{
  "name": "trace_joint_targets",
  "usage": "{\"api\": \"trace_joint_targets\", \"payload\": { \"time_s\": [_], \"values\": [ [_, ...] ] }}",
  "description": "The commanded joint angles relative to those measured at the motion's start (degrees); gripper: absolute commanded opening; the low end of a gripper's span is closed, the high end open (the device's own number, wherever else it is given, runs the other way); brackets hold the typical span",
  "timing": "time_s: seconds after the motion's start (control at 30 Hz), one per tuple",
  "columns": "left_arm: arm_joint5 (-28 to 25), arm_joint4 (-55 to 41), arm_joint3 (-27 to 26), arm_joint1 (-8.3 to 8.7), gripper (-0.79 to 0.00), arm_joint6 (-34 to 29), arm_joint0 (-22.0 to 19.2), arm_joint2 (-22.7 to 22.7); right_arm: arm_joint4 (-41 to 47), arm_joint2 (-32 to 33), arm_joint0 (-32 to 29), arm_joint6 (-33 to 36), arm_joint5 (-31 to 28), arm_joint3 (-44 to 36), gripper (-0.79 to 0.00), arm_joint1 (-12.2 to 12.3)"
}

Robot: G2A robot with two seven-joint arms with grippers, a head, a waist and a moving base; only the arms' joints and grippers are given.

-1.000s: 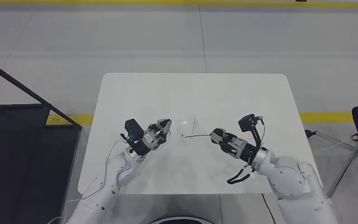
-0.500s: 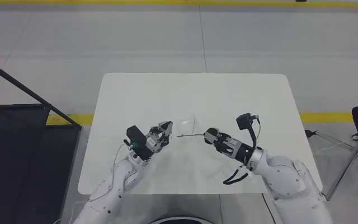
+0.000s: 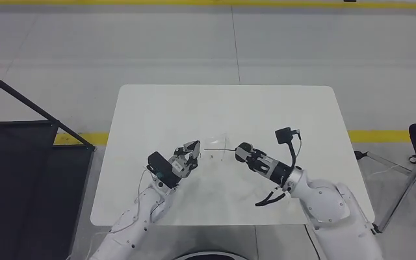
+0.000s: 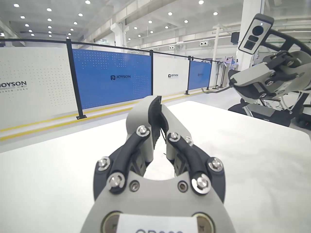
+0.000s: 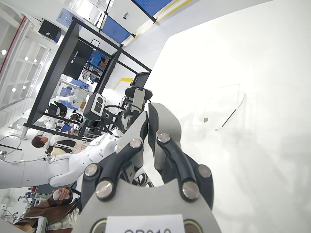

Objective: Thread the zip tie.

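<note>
Both arms come in from the near edge of the bench [image 3: 292,110] and angle toward each other, hands held a bit above the middle of it. The left hand [image 3: 192,153] has its fingers pressed together, and I honestly can't tell if anything is pinched in there. The right hand [image 3: 241,151] is clamped on one end of the zip tie [image 3: 221,150]. Compared to a second ago, the right hand has slid toward the left one and a touch farther from the robot, so the tie's free tip is now just beside the left fingertips but still apart from them. The left fingertips have barely shifted, though the hand has turned a little. The tie is in the air between the two hands, straight, its long axis running side to side across the bench, free end pointing at the left hand.
</note>
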Motion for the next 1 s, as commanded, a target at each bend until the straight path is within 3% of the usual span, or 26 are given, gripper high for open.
{"api": "trace_joint_targets", "payload": {
  "time_s": [0.0, 0.97],
  "values": [
    [0.01, 0.0, 0.0, 0.0, -0.785, 0.0, 0.0, 0.0, 0.0, 0.0, 0.0, 0.0, 0.01, 0.0, -0.785, 0.0],
    [-1.17, 0.96, -1.09, -0.26, -0.785, -1.53, 0.44, -0.23, 1.27, -2.62, 2.77, 0.52, 4.75, 1.79, -0.785, -0.53]
  ]
}}
